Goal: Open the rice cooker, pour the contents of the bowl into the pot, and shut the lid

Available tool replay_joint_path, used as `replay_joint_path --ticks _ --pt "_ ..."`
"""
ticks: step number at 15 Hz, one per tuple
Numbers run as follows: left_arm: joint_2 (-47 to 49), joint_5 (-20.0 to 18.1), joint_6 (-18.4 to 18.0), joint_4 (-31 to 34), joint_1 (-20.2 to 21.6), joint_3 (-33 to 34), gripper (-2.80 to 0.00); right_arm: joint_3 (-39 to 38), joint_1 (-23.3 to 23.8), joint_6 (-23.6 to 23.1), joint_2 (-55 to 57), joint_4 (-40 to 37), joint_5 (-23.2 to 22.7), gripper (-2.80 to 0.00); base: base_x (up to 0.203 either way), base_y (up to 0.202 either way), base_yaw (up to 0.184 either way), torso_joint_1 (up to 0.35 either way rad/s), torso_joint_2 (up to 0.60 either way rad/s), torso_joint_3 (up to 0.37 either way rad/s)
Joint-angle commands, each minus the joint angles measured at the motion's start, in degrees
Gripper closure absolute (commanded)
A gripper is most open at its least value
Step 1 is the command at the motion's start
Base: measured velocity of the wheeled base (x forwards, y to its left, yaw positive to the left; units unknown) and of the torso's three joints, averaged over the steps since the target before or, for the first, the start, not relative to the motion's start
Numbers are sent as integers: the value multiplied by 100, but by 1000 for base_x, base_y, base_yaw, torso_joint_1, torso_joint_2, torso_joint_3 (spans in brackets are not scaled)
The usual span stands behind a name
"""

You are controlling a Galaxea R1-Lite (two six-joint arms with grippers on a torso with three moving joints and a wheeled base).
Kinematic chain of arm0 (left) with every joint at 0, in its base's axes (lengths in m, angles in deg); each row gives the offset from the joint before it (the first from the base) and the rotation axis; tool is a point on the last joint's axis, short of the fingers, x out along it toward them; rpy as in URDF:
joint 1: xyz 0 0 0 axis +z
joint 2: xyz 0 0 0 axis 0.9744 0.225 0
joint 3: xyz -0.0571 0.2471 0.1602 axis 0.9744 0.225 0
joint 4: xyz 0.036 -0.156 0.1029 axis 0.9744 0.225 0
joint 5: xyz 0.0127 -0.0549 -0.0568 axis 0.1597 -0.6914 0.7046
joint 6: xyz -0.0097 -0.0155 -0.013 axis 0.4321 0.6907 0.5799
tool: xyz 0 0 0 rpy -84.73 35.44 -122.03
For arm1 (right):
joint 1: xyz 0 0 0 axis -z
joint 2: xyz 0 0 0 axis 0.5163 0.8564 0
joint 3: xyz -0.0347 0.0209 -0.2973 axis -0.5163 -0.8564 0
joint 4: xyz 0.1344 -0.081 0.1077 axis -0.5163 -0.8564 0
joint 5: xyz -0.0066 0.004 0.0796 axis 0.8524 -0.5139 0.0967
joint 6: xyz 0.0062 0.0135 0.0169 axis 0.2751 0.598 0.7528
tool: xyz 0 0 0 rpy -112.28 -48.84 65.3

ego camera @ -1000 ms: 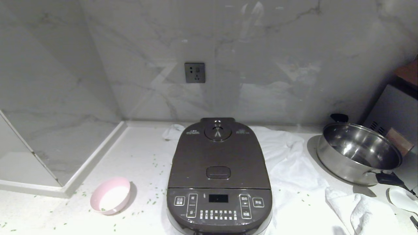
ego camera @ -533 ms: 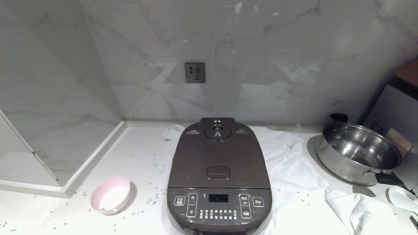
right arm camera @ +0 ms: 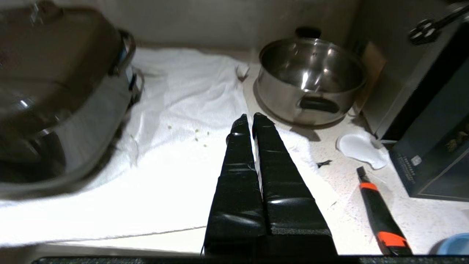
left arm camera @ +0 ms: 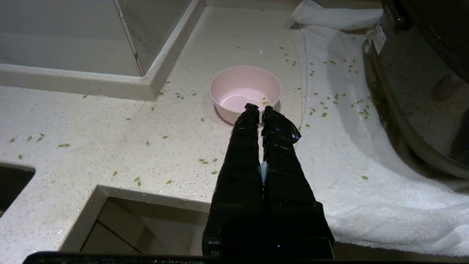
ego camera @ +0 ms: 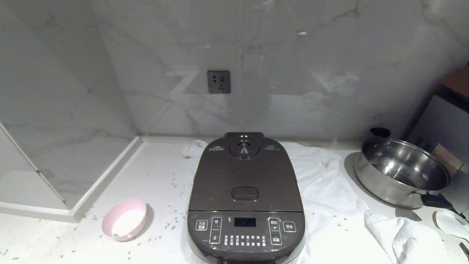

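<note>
Head view: rice cooker (ego camera: 245,198) lid (ego camera: 246,176) down, bowl (ego camera: 124,219) upright; left gripper (left arm camera: 258,108), right gripper (right arm camera: 249,117) clenched, empty

A home kitchen, pale speckled counter (ego camera: 161,172) meeting marble wall (ego camera: 293,73) with a socket (ego camera: 218,81), rice cooker (ego camera: 245,198) on a white towel (ego camera: 322,183), steel pan (ego camera: 401,172) at 3 o'clock, pink bowl (ego camera: 124,219) at 8 o'clock

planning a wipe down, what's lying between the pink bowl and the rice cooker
In the left wrist view, between the bowl and the rice cooker: counter, scattered green bits, and the white towel's edge.
</note>
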Motion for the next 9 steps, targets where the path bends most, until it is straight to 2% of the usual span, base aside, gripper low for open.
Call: replay_joint_path --ticks 1,4,5,6,7,9 --pt "-1 7 7 9 0 0 0 -1179 2 -269 -83 1115 -25 0 0 0 0 0 0 0" --pt "-1 7 7 9 0 0 0 -2524 2 -680 -85 2816 -108 0 0 0 0 0 0 0" --pt "-1 7 7 9 9 0 0 -2728 2 -765 -85 3319 -186 0 0 0 0 0 0 0" --pt "-1 7 7 4 9 0 0 -2760 2 -807 -85 3346 -331 0 0 0 0 0 0 0" --pt "-1 7 15 0 9 0 0 -2778 0 -835 -85 3040 -498 0 0 0 0 0 0 0" --pt "-1 7 86 9 18 0 0 -2757 -6 -583 -85 2876 -517 0 0 0 0 0 0 0"
